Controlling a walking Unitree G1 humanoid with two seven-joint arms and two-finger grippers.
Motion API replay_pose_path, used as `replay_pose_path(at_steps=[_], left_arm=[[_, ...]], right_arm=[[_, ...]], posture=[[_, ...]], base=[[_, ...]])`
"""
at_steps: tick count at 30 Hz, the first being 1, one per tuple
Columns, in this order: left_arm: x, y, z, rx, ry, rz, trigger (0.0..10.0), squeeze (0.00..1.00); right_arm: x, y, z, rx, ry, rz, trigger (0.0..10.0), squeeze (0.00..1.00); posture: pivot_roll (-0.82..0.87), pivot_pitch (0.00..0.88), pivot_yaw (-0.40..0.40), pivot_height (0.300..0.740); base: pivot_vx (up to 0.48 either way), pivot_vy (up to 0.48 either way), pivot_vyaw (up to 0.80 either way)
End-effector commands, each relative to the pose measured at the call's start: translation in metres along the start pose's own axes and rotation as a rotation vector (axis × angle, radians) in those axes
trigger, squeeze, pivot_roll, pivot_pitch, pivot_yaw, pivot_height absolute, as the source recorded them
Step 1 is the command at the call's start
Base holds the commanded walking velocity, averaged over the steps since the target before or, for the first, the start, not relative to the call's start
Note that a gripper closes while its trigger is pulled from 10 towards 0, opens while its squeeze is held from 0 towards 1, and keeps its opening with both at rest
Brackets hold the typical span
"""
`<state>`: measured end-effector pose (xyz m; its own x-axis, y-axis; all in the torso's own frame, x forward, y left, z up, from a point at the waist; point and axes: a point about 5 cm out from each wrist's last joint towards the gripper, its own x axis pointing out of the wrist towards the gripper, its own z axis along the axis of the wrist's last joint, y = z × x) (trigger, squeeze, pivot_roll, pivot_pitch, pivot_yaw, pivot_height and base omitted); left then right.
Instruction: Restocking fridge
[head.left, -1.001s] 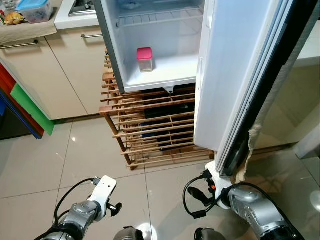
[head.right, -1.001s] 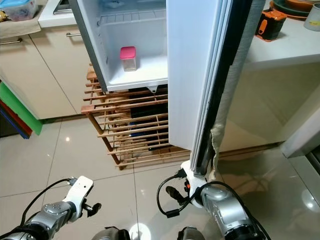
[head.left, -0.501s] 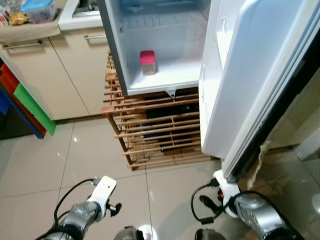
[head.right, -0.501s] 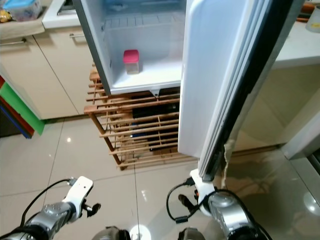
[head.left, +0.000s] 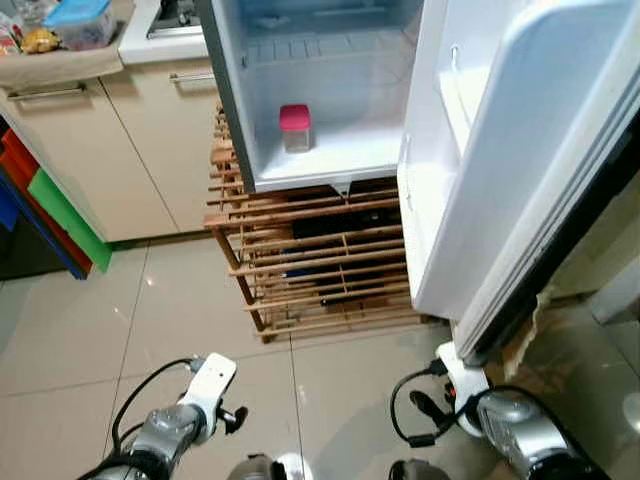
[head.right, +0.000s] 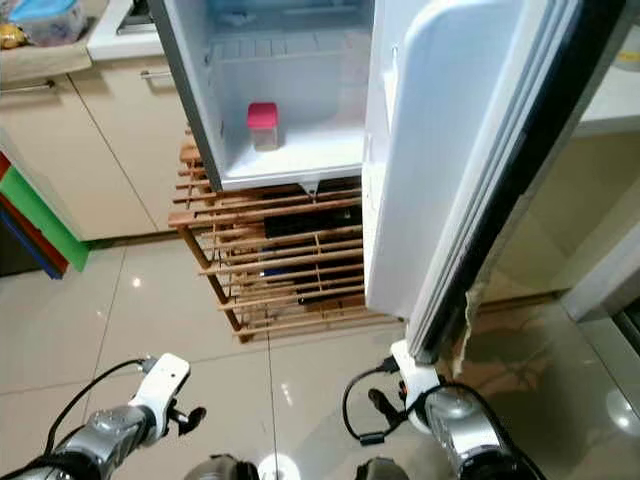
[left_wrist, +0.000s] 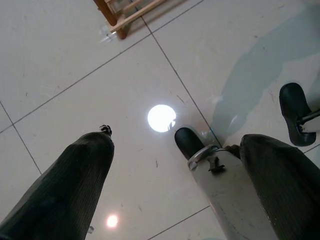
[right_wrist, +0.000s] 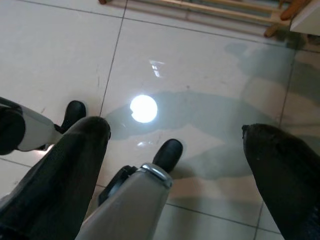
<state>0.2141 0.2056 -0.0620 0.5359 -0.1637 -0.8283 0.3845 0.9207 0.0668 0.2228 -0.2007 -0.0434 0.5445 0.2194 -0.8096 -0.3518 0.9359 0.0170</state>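
Now the fridge door (head.left: 520, 170) has swung wider, baring the pink-lidded jar (head.left: 294, 127) on the bottom shelf; left gripper (left_wrist: 170, 165) and right gripper (right_wrist: 175, 165) hang low, fingers spread, empty — nothing fetched yet.

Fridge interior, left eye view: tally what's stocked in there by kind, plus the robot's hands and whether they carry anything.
Pink-lidded jar on the fridge floor: 1
Wire shelf, bare where visible: 1
Robot hands holding nothing, left hand and right hand, both open above the tile floor: 2
Total: 4
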Motion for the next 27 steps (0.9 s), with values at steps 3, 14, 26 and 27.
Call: replay_pose_path(at_steps=[3, 14, 26, 27], left_arm=[[-0.001, 0.000, -0.007, -0.003, 0.019, 0.008, 10.0, 0.00], [0.000, -0.003, -0.009, -0.006, 0.018, 0.004, 10.0, 0.00], [-0.001, -0.007, -0.014, 0.001, 0.026, -0.003, 10.0, 0.00], [-0.001, -0.007, -0.014, 0.001, 0.026, -0.003, 10.0, 0.00]], right_arm=[[0.001, -0.008, 0.014, -0.001, -0.084, -0.043, 10.0, 0.00], [-0.003, -0.017, -0.033, 0.031, 0.065, -0.094, 10.0, 0.00], [-0.036, -0.052, -0.105, 0.273, 0.280, -0.414, 10.0, 0.00], [-0.036, -0.052, -0.105, 0.273, 0.280, -0.414, 10.0, 0.00]], posture=[[-0.11, 0.011, 0.020, 0.740], [-0.11, 0.018, 0.014, 0.740], [-0.12, 0.018, 0.018, 0.740], [-0.12, 0.018, 0.018, 0.740]], base=[[0.000, 0.000, 0.00], [0.000, 0.000, 0.00], [0.000, 0.000, 0.00], [0.000, 0.000, 0.00]])
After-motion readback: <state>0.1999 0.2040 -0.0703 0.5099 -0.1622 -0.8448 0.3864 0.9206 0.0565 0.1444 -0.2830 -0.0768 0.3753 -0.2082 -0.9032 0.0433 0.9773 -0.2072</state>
